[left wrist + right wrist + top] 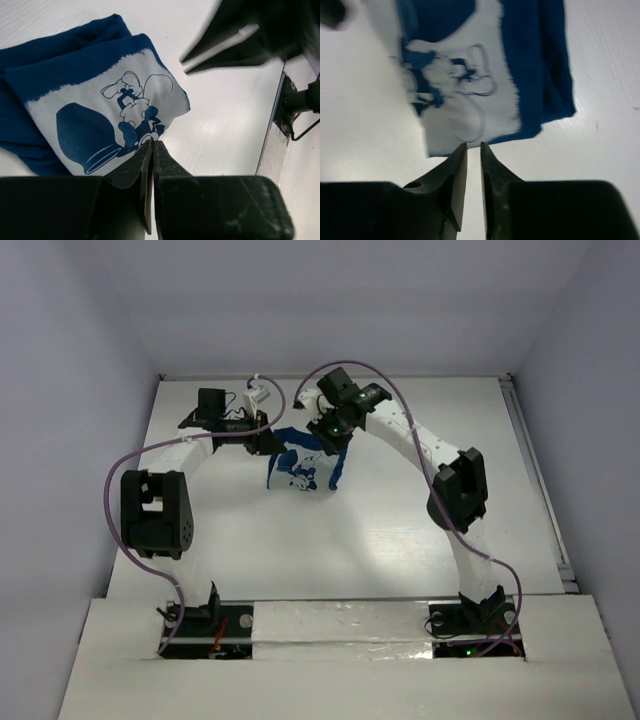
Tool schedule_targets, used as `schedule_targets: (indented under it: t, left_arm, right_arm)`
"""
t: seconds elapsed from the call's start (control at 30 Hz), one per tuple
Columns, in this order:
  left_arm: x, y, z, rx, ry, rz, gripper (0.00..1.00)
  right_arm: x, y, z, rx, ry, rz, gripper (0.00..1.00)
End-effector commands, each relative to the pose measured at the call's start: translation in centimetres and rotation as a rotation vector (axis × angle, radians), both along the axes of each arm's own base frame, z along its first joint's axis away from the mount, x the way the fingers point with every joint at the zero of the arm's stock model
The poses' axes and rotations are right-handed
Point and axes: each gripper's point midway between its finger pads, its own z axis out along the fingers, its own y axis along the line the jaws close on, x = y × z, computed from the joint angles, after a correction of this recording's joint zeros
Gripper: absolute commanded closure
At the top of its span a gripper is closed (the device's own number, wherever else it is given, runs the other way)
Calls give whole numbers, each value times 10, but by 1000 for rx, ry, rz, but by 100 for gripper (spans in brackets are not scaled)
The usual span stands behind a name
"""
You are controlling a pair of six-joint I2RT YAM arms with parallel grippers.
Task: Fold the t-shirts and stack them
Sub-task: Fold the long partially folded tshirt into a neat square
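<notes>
The dark navy-blue t-shirt [303, 468] lies folded into a small bundle at the far middle of the white table, its white and light-blue print facing up. My left gripper [268, 443] is at its left edge, my right gripper [334, 455] at its right edge. In the left wrist view the shirt [100, 115] lies just beyond my left gripper [152, 143], whose jaws are pressed together on nothing. In the right wrist view the blurred shirt [470, 90] lies just past my right gripper [474, 145], whose jaws stand a thin slit apart with nothing between them.
The other arm's dark gripper [240, 40] hangs blurred over the table beyond the shirt. A metal rail with a bracket [290, 105] runs along the table's edge, also seen at the right in the top view [535, 470]. Walls enclose the table on three sides.
</notes>
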Motion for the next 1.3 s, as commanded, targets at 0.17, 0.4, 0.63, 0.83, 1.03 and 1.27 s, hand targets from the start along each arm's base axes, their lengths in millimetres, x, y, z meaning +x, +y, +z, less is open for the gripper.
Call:
schedule_targets:
  t: [0.17, 0.4, 0.63, 0.83, 1.03, 1.27]
  left_arm:
    - [6, -3, 9, -40, -39, 2, 100]
    - [6, -3, 10, -38, -37, 0, 100]
    - [4, -2, 8, -30, -34, -7, 100]
    - [3, -2, 14, -29, -47, -10, 100]
    - [5, -1, 14, -18, -60, -2, 100]
    - [4, -1, 12, -18, -53, -3, 100]
  right_arm:
    - [17, -2, -31, 136, 257, -23, 59]
    - [33, -13, -30, 177, 274, -59, 58]
    - [34, -16, -19, 176, 239, -57, 52]
    - [49, -28, -15, 140, 171, -118, 51]
    - [63, -44, -7, 125, 108, -171, 51]
    - [57, -36, -15, 145, 163, -129, 48]
